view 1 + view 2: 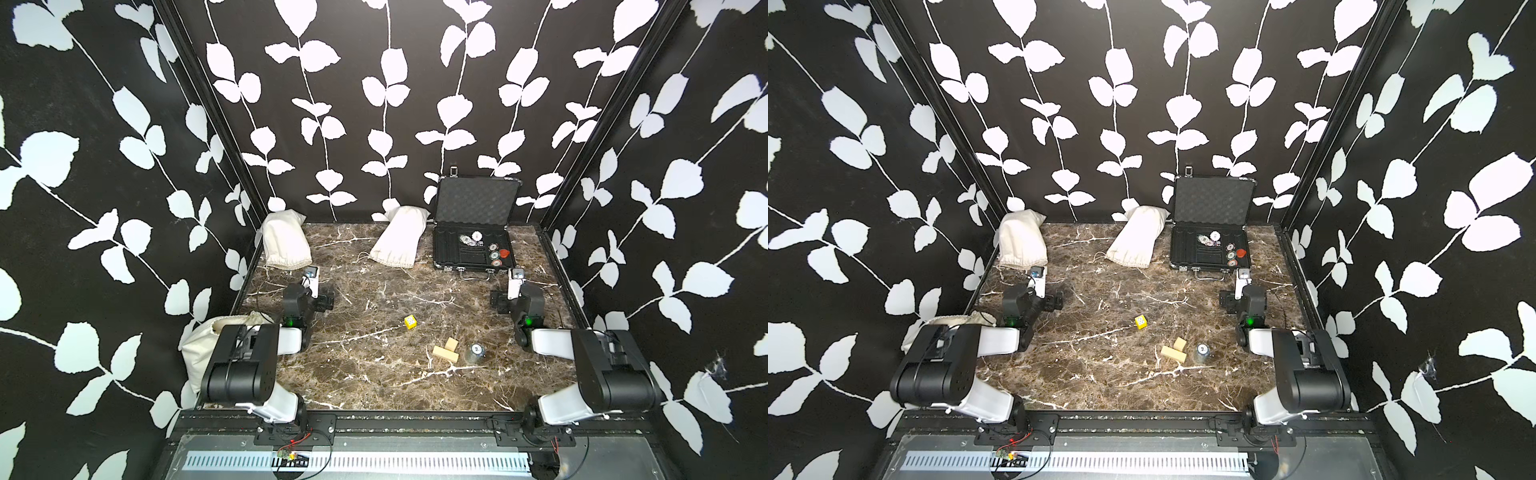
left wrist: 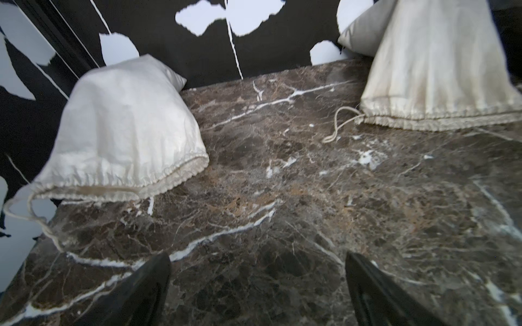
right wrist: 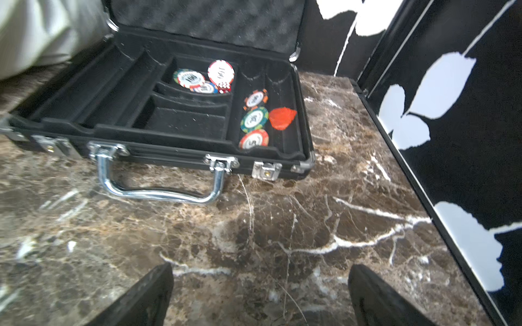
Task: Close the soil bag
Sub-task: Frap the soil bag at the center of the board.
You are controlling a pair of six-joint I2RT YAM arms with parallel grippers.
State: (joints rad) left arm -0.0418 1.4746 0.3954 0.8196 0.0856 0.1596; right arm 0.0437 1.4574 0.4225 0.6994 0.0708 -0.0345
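Three cream drawstring cloth bags are on the marble table. One stands at the near left edge (image 1: 203, 349), its mouth open upward and largely hidden behind my left arm; it shows in both top views (image 1: 946, 322). Another lies at the back left (image 2: 124, 127), and the last one lies at the back middle (image 2: 440, 70) with a loose cord. I cannot tell which one holds soil. My left gripper (image 2: 258, 282) is open over bare marble, short of the two back bags. My right gripper (image 3: 260, 290) is open and empty, in front of the case.
An open black case (image 1: 473, 249) with poker chips stands at the back right, its handle (image 3: 158, 194) toward my right gripper. A yellow cube (image 1: 410, 322), two wooden blocks (image 1: 446, 351) and a small shiny can (image 1: 476, 354) lie mid-table. Patterned walls enclose three sides.
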